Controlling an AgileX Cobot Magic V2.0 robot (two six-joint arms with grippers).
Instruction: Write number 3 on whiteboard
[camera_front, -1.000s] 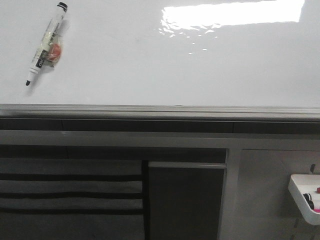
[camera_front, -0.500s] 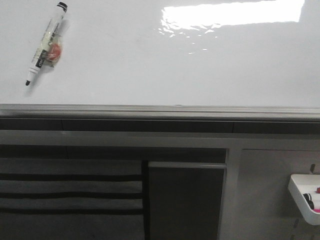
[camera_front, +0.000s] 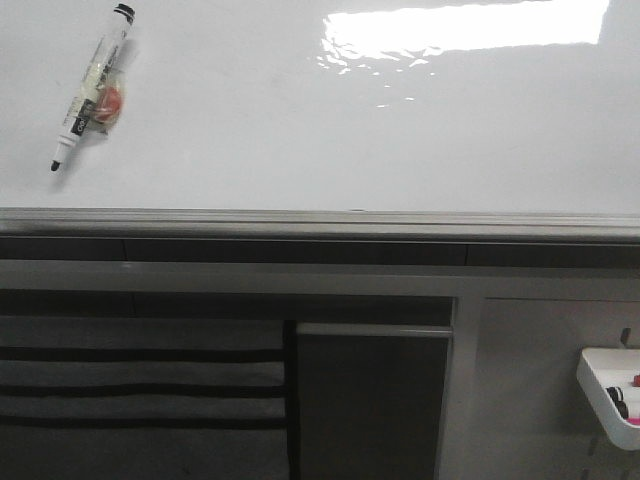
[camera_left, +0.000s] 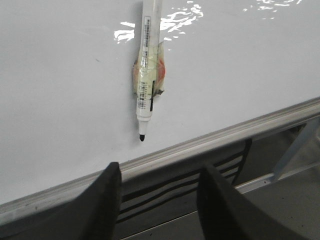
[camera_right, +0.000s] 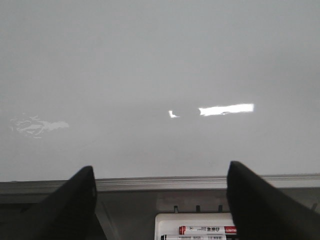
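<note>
Nothing has moved since the earlier frames. We see the whiteboard blank, no number 3 on it. Our left gripper hangs open and empty just off the board's edge, the uncapped marker lying beyond its fingertips. Our right gripper gapes wide, empty. Its view shows what seem spare markers in a tray.
</note>
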